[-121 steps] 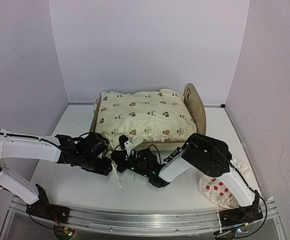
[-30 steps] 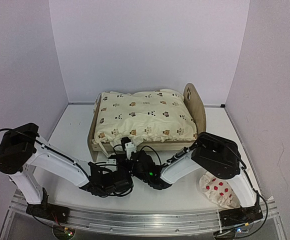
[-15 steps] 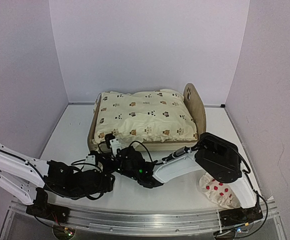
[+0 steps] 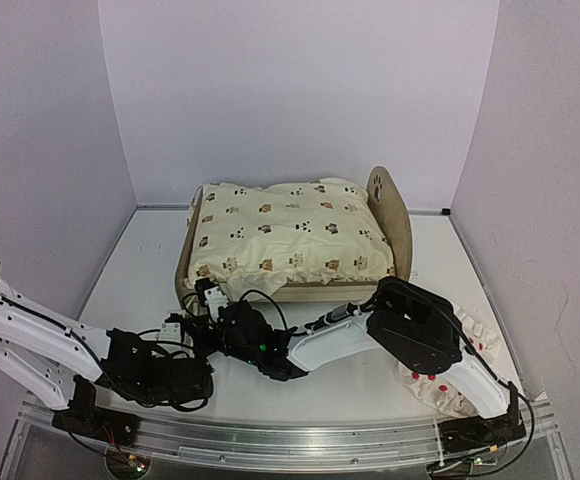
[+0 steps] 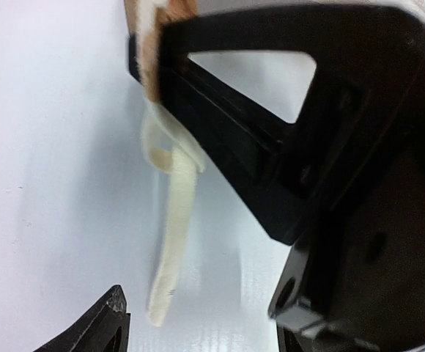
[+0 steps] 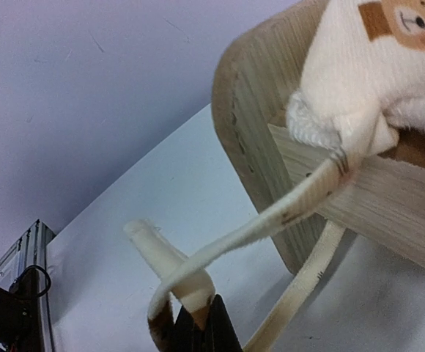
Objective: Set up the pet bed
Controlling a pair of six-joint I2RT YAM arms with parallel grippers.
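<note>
The pet bed (image 4: pixel 402 222) stands at the back middle of the table, its paw-print end board on the right, with the cream animal-print cushion (image 4: pixel 290 235) lying in it. My right gripper (image 4: pixel 206 302) reaches left across the front of the bed and is shut on a cream tie strap (image 6: pixel 220 246) that runs from the cushion's corner (image 6: pixel 330 125) past the plywood end board (image 6: pixel 253 139). A second strap (image 5: pixel 172 220) lies loose on the table. Just short of its free end my left gripper (image 5: pixel 201 331) stands open, low at the front left (image 4: pixel 188 338), holding nothing.
A red-dotted white pillow (image 4: pixel 438 381) lies at the front right beside the right arm's base. The right gripper's black body (image 5: pixel 322 161) fills much of the left wrist view, close to the left fingers. White walls enclose the table on three sides.
My left gripper has opened a little wider and drawn back toward the front left. My right gripper has carried its strap leftward, past the bed's left corner.
</note>
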